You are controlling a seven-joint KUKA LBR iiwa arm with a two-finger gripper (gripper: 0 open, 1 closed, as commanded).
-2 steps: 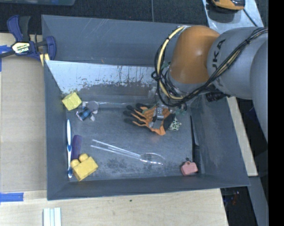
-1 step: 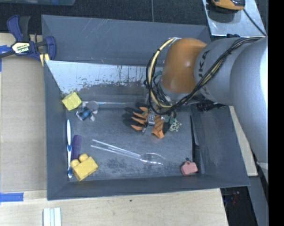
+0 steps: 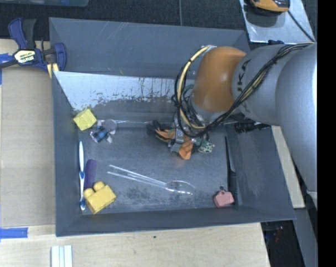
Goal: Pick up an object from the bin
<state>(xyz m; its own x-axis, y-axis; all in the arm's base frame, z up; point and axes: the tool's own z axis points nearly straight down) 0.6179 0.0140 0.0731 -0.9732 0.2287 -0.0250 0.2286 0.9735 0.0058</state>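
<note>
My gripper (image 3: 178, 139) is low over the middle of the bin floor, mostly hidden under the arm's orange cover and cables. A small orange piece (image 3: 185, 151) lies right at its lower end, touching or just under it. To its left lies a black and orange thing (image 3: 160, 130). A small green and white bit (image 3: 206, 146) lies just to its right. I cannot make out whether anything is held.
A yellow cube (image 3: 84, 119) and a small blue-grey toy (image 3: 103, 132) lie at the left. A toothbrush (image 3: 82, 171), a purple stick (image 3: 90, 174) and a yellow brick (image 3: 99, 196) fill the front left corner. A clear plastic spoon (image 3: 157, 179) lies in front, a pink piece (image 3: 223, 198) front right.
</note>
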